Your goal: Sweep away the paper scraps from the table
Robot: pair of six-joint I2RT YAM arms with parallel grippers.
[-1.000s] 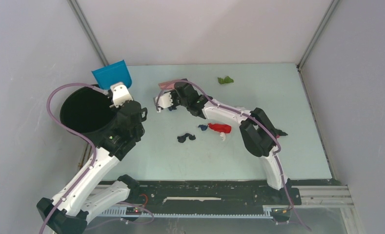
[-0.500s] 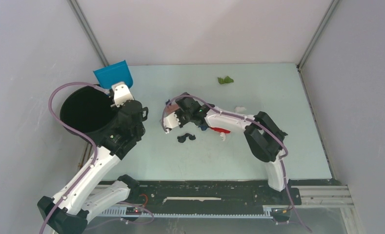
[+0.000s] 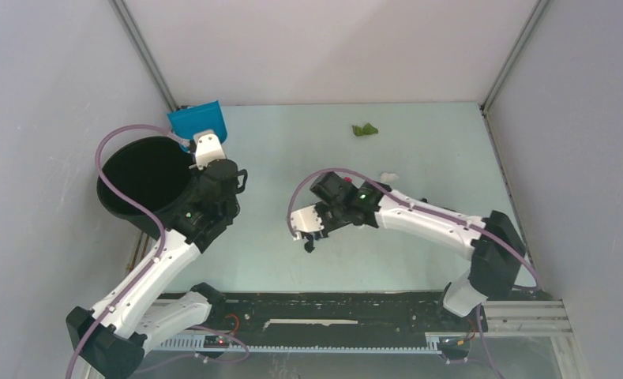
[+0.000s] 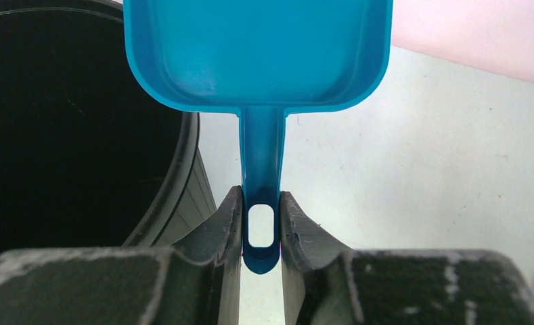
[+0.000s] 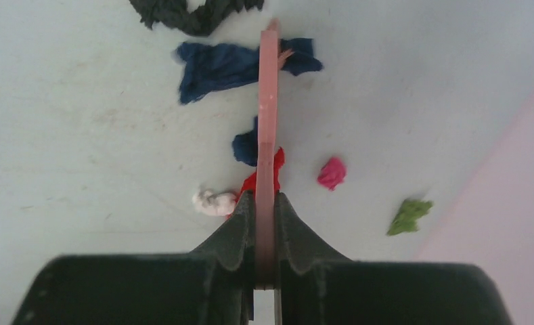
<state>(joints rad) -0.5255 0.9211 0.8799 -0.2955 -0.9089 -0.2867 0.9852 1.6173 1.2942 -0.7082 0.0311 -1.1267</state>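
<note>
Several paper scraps (image 5: 213,64) straddled the pink brush (image 5: 269,101) clamped in my right hand (image 5: 267,200); a fast stroke risked scattering them, well apart from the blue dustpan (image 4: 257,47) my left hand (image 4: 260,203) gripped.

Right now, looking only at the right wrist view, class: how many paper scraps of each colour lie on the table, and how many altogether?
Black scrap: 1
Dark blue scraps: 2
Red scrap: 1
White scrap: 1
Magenta scrap: 1
Green scrap: 1
Total: 7
</note>
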